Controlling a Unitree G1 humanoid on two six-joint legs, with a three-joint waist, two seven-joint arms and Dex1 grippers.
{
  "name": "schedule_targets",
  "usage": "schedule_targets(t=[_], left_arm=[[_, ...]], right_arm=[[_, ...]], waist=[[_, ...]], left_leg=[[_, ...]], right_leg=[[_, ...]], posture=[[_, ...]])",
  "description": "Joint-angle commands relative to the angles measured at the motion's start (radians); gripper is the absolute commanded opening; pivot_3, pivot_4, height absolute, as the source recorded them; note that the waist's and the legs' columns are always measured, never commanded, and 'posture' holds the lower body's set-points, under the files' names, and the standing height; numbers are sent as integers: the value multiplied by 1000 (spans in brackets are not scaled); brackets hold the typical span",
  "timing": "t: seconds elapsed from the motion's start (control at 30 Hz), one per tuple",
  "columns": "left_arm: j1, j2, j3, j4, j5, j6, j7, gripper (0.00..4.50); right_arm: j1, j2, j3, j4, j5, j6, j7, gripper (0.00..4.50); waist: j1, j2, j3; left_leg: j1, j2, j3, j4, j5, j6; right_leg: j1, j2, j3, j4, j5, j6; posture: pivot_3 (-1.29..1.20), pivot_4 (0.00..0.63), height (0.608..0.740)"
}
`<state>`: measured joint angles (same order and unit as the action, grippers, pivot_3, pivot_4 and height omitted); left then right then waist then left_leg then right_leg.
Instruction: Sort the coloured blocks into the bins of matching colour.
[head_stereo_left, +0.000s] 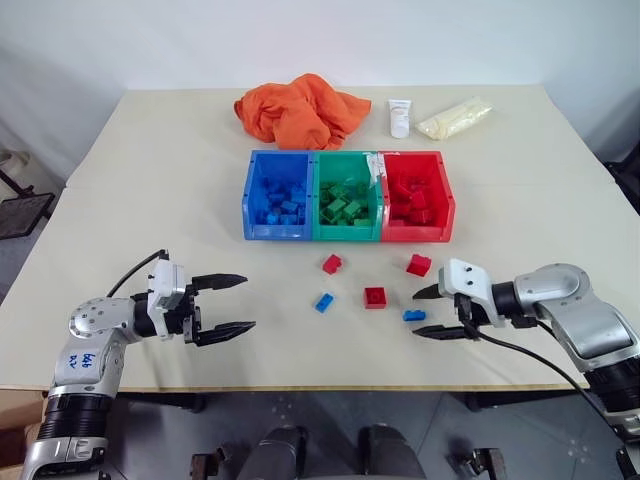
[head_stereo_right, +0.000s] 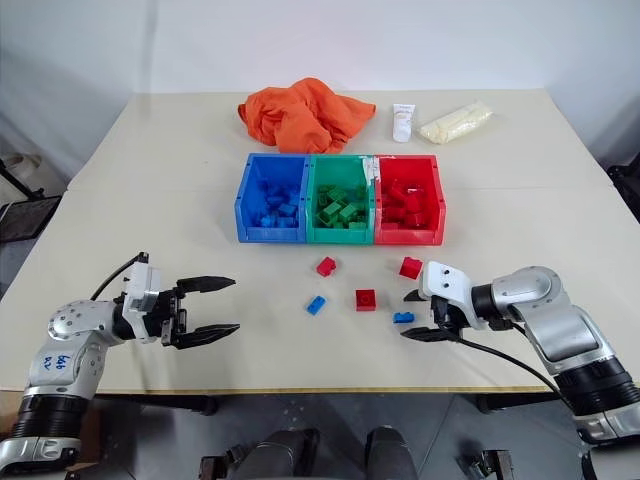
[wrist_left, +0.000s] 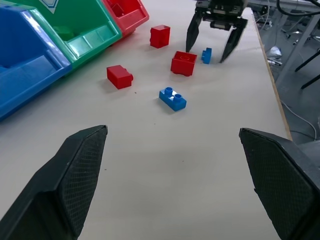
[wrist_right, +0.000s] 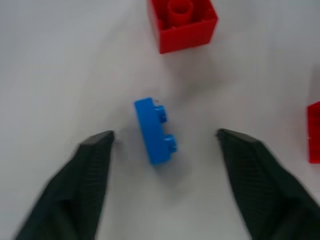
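Three joined bins stand mid-table: blue (head_stereo_left: 252, 200), green (head_stereo_left: 317, 205) and red (head_stereo_left: 447, 200), each holding several blocks of its own colour. In front of them lie loose blocks: red ones (head_stereo_left: 332, 263), (head_stereo_left: 419, 264), (head_stereo_left: 375, 297) and a blue one (head_stereo_left: 324, 302). A small blue block (wrist_right: 155, 131) lies on the table between the fingertips of my right gripper (head_stereo_left: 428, 311), which is open, with a gap on each side of the block. My left gripper (head_stereo_left: 225, 303) hovers open and empty, left of the loose blocks.
An orange cloth (head_stereo_left: 300, 108), a white tube (head_stereo_left: 400, 117) and a pale bag (head_stereo_left: 455, 117) lie behind the bins. The table's front edge (head_stereo_left: 330, 385) runs just below both grippers.
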<state>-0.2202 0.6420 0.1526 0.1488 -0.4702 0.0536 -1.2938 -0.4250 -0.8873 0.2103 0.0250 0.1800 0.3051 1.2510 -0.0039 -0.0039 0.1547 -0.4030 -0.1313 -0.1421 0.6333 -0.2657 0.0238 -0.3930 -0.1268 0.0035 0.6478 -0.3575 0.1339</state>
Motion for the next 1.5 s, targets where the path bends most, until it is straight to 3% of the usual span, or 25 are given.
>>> schedule_targets(t=[0.03, 0.2, 0.4, 0.63, 0.9, 1.17, 1.3, 1.5], left_arm=[[8, 2, 22, -35, -24, -1, 12, 4500], [-4, -5, 19, -26, -25, -6, 22, 4500], [-30, -11, 30, 2, -28, -31, 18, 4500], [-58, -7, 59, 47, -34, -66, 14, 4500], [-61, -26, 67, 48, -33, -89, 35, 4500], [-46, -34, 66, 35, -30, -100, 47, 4500], [-52, -32, 69, 30, -29, -106, 57, 4500], [-65, -22, 70, 49, -29, -112, 51, 4500]], right_arm=[[-7, 11, -3, 4, -8, -1, 3, 2163], [-17, 24, -49, -62, 39, 45, -18, 357], [-89, 61, -139, -173, 137, 176, -86, 332], [-421, 232, -54, -62, 112, 329, -192, 332], [-695, 579, 29, 375, -20, 95, -346, 332], [-906, 808, 7, 880, -113, -203, -462, 332], [-978, 872, -5, 1071, -160, -308, -542, 1593], [-1011, 865, -59, 1118, -162, -374, -545, 3496]], waist=[[1, 0, 0], [1, 0, 0], [0, 0, 0], [-15, 0, 0], [-41, 0, 0], [-66, 0, 0], [-81, 0, 0], [-85, 0, 0]], left_leg=[[0, 0, 0, 0, 0, 0], [0, 0, 0, 0, 0, 0], [0, 0, 1, 0, 0, 0], [0, 2, 1, 0, -1, -2], [0, 2, 1, 0, -1, -3], [0, 2, -3, -1, -1, -3], [0, 2, -9, 0, -1, -5], [0, 3, -11, 0, -2, -7]], right_leg=[[0, 0, 0, 0, 0, 0], [0, 0, 0, 0, 0, 0], [0, 0, 0, 0, 0, 0], [-2, 2, 0, 2, 0, 0], [-5, 2, 0, 12, 0, 0], [-6, 3, -1, 16, 0, -1], [-6, 11, 1, 17, 1, -2], [-10, 11, 3, 26, 1, -2]], posture=[[0, 150, 740], [0, 150, 740], [0, 150, 740], [0, 150, 740], [0, 150, 740], [0, 150, 740], [0, 150, 740], [0, 150, 740]])
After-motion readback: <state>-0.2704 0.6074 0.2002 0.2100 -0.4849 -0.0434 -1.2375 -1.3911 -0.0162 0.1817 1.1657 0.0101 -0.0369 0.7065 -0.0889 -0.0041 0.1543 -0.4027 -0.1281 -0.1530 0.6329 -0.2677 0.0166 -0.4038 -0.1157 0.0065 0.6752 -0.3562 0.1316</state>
